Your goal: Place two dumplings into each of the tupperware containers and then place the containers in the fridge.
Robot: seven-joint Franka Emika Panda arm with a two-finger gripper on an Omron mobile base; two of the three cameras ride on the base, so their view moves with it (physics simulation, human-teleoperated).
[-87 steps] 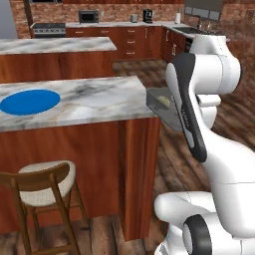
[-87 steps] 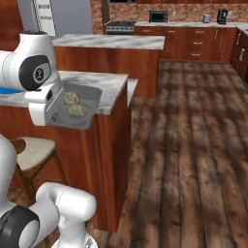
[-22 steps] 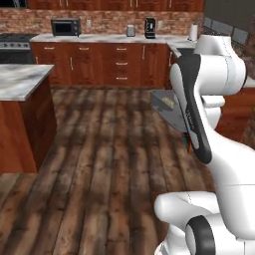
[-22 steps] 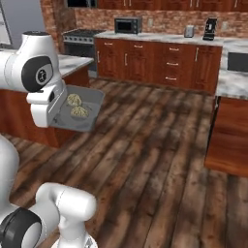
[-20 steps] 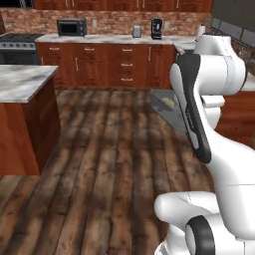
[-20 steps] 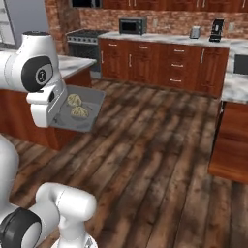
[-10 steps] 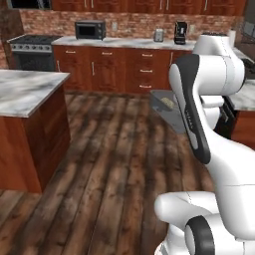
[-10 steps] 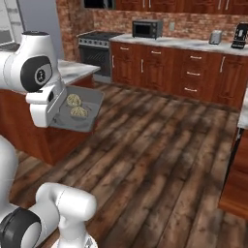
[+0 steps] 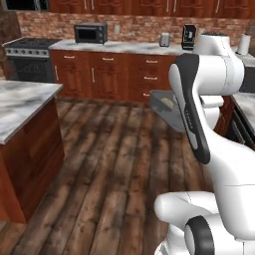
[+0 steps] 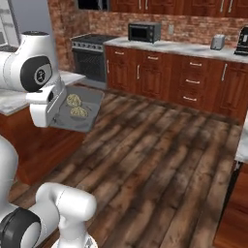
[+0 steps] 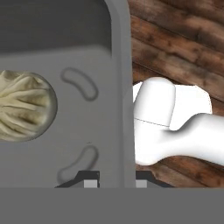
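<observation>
My gripper (image 11: 116, 182) is shut on the side wall of a pale grey tupperware container (image 11: 119, 65), one finger on each side of the wall. I hold the container (image 10: 86, 112) level in the air above the wooden floor, in front of my arm. Two tan wrinkled dumplings lie in it side by side, one (image 10: 73, 100) farther and one (image 10: 80, 112) nearer; the hand view catches one dumpling (image 11: 24, 111) at its left. From the left base view the container (image 9: 164, 110) sticks out beside my upper arm with a dumpling (image 9: 167, 103) in it. The grey fridge (image 10: 29, 17) rises at the far left.
A marble-topped island (image 9: 20, 99) stands at my left, its wooden side close by. Along the back wall run red-brown cabinets with a stove (image 9: 30, 47), a microwave (image 9: 90, 33) and a coffee maker (image 9: 188, 36). Another counter edge (image 10: 242, 145) sits at the right. Open wooden floor (image 10: 155, 160) lies ahead.
The whole scene has slid sideways in both base views, so the camera has moved with the base. The container stays in the same place relative to my arm, still gripped.
</observation>
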